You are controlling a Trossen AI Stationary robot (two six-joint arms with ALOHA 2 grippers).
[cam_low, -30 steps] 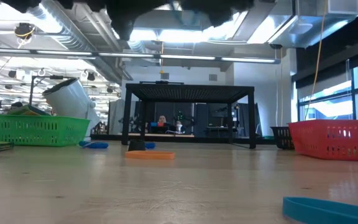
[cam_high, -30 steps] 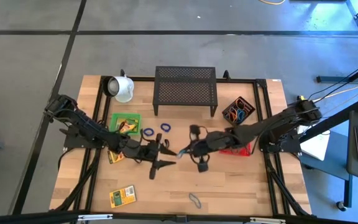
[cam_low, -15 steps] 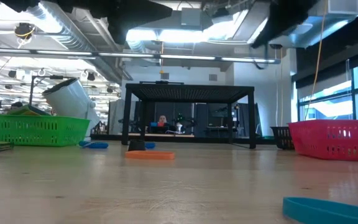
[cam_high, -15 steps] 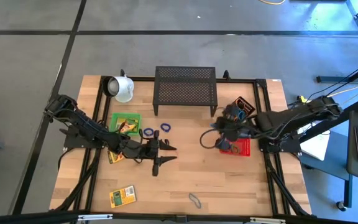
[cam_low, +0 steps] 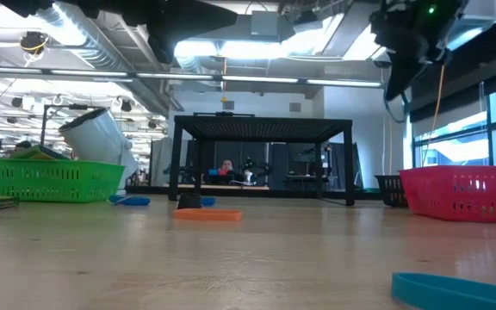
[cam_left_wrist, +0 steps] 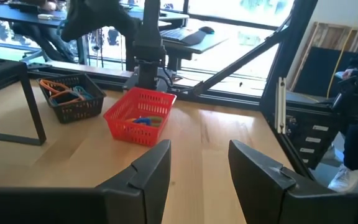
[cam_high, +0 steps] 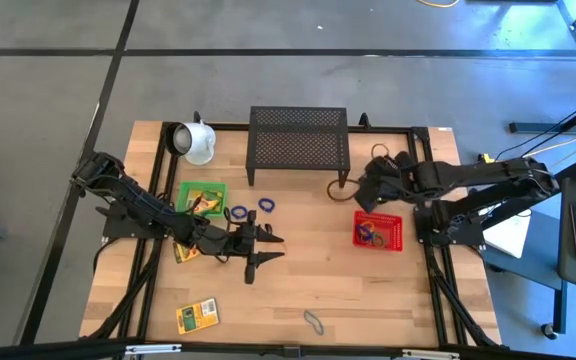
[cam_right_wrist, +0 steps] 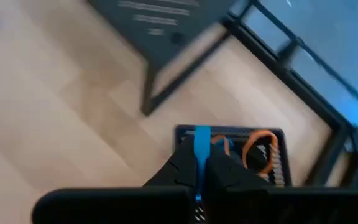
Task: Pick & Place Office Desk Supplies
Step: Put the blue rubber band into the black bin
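Blue bands are seen in the red basket (cam_high: 379, 231). The black basket (cam_right_wrist: 231, 149) is half hidden under the right end effector (cam_right_wrist: 196, 163), closed on a blue rubber band (cam_right_wrist: 201, 148). The left end effector (cam_high: 265, 249) is open, empty, over the tabletop (cam_high: 298, 290).

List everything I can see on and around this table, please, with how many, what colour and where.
Mug: one, white, back left corner, on its side.
Mesh rack: one, black, back centre.
Green basket: one, left of centre.
Red basket: one, right side.
Black basket: one, back right, holding bands.
Blue loops: two, beside the green basket.
Grey loop: one, front edge.
Crayon box: one, yellow-green, front left.
Blue band: one, pinched in the right gripper.
Left gripper: open, mid-table.
Right gripper: shut, over the black basket.
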